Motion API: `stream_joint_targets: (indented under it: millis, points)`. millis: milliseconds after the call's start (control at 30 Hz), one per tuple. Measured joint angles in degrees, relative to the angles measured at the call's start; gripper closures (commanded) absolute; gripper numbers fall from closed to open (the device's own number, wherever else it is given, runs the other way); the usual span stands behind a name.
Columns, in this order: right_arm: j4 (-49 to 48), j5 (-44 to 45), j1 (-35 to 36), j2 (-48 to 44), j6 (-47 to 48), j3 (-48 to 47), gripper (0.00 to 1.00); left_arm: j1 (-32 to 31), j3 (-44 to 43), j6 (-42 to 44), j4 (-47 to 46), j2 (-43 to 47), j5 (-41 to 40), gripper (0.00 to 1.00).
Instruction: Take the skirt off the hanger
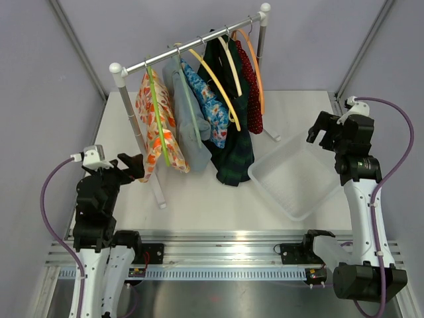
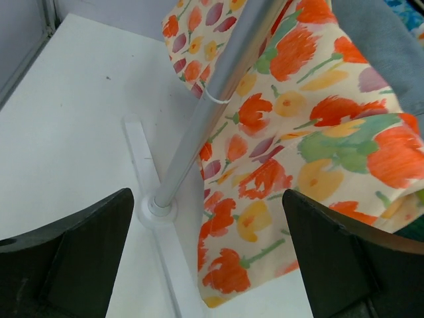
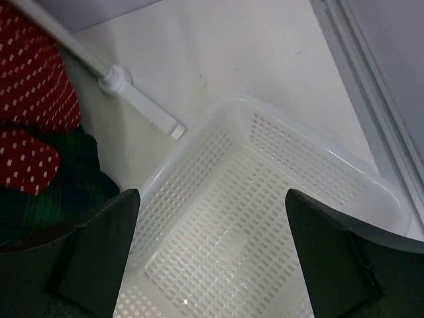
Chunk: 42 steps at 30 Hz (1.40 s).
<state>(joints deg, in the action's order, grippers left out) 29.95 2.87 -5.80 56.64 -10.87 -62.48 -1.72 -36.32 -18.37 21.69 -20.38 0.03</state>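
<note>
Showing left gripper [image 1: 134,165] hanging with jaws spread wide, gripping nothing, just beside the orange-flowered garment [image 1: 162,132] at the rack's [image 1: 192,50] near post. Showing right gripper [image 1: 322,129] likewise gaping and empty, above the white basket [image 1: 265,180]. Showing skirt hanging somewhere among the hangered garments; not telling which.

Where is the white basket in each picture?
Top external: the white basket sits at centre right, tilted cornerwise.
Left wrist: not in it.
Right wrist: the white basket fills the lower middle and right.
Shared landmark: the clothes rack. One of its feet ends just off the basket's upper-left side in both views that show the basket.
</note>
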Motion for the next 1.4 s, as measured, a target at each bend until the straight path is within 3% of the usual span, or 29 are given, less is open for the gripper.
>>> stream_joint_targets:
  millis: [167,333,500,600,667,833,933,1167,1400]
  points:
    - [4.2,-17.5,0.0,-0.4,12.7,-2.9,0.00,0.0,-8.0,-5.6,7.0,-0.8,1.5,0.02]
    - [8.5,-34.3,0.1,-0.5,22.3,-4.2,0.00,0.0,-19.4,-8.6,12.1,-6.0,4.1,0.10]
    - [8.9,-42.4,0.1,-0.8,23.4,-1.8,0.01,-0.6,-27.6,-9.8,16.4,-13.3,5.5,0.12]
    - [8.2,-44.4,0.1,-1.0,23.3,0.9,0.01,-4.8,-31.6,-10.5,18.1,-17.7,4.2,0.12]
    - [7.8,-44.9,0.1,-1.0,23.3,2.4,0.00,-11.8,-34.2,-11.1,19.0,-20.8,0.8,0.11]
    - [7.1,-45.9,0.1,-1.1,23.5,4.9,0.01,-37.2,-43.3,-11.9,20.7,-30.2,-17.1,0.11]
    - [7.1,-46.1,0.1,-1.3,23.8,5.8,0.00,-44.9,-49.1,-11.6,21.9,-36.7,-27.8,0.12]
    - [7.2,-47.5,0.1,-1.9,24.6,6.3,0.01,-46.0,-57.7,-7.0,22.4,-49.2,-47.2,0.22]
    - [7.2,-47.6,0.1,-2.7,25.3,6.3,0.00,-42.8,-57.8,-3.8,21.4,-52.5,-49.0,0.61]
